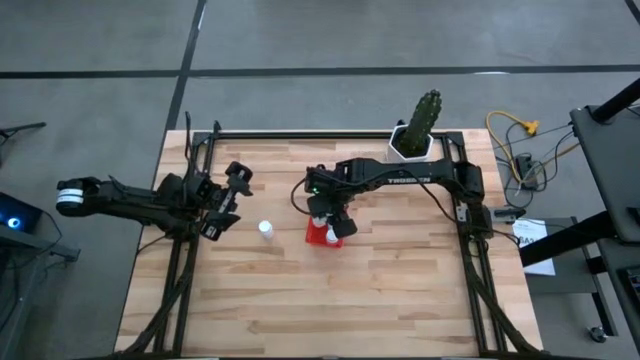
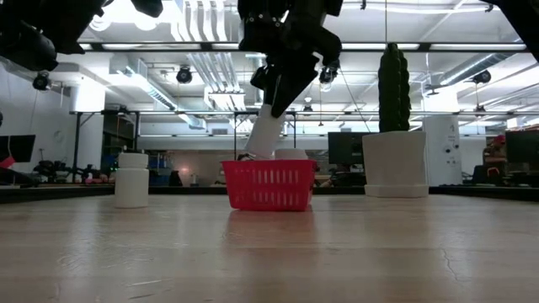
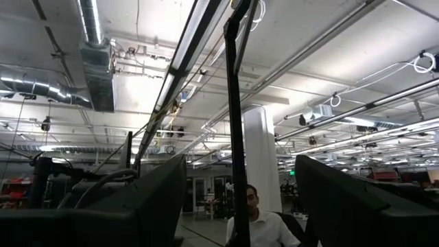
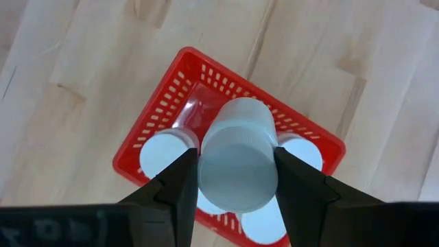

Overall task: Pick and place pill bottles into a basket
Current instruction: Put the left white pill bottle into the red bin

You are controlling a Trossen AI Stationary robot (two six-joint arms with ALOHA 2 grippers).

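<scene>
1. Right jaws (image 4: 236, 180) are clamped on 1 pill bottle (image 4: 238, 163), tilted, directly above the red basket (image 4: 168, 89).
2. Other bottles (image 4: 162, 152) lie in the basket below it.
3. Left jaws (image 1: 222, 203) stand wide apart, holding nothing; 1 loose bottle (image 1: 265, 229) stands on the counter (image 1: 350, 290) just beside them.

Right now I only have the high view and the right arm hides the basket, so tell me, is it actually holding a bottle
Observer: Yes. The right wrist view shows the right gripper shut on a pill bottle, directly above the red basket.
Operator: Is it down inside yet?
Observer: Partly. In the low view the bottle leans, with its lower end behind the basket's front wall.
Operator: Any bottles already in there?
Observer: The right wrist view shows white caps in the basket around the held bottle, none being this one.
Operator: Is the loose bottle I see upright?
Observer: Yes, the low view shows it upright on the table, apart from the basket.
</scene>
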